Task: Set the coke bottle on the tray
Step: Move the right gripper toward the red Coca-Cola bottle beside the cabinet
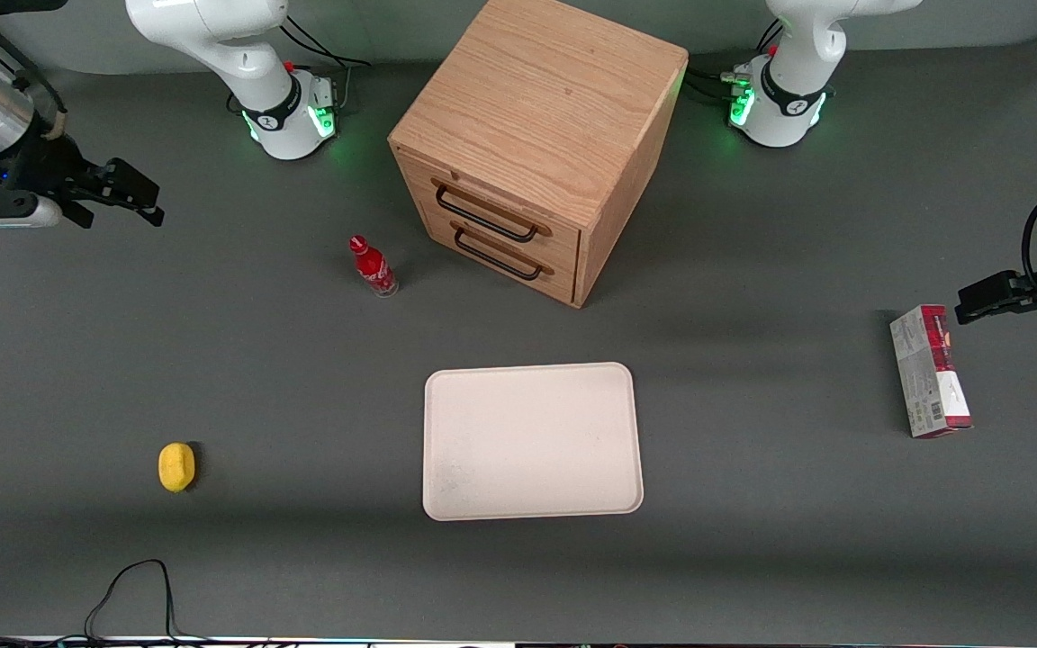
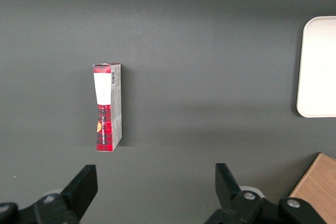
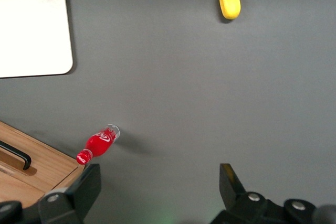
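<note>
Your claw (image 1: 136, 200) hangs with fingers spread and empty at the working arm's end of the worktop (image 1: 752, 540), well apart from the coke bottle (image 1: 373, 265). The bottle stands upright on bare worktop just beside the wooden cabinet (image 1: 536, 144) (its drawer fronts face the tray (image 1: 532, 441)). A yellow object (image 1: 176, 467) lies well apart from both.

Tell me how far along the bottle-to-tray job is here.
Nothing is done yet. The coke bottle stands on the table beside the cabinet, apart from the bare tray. The hand hangs open and empty near the working arm's end. Reaching, grasping and placing remain.
</note>
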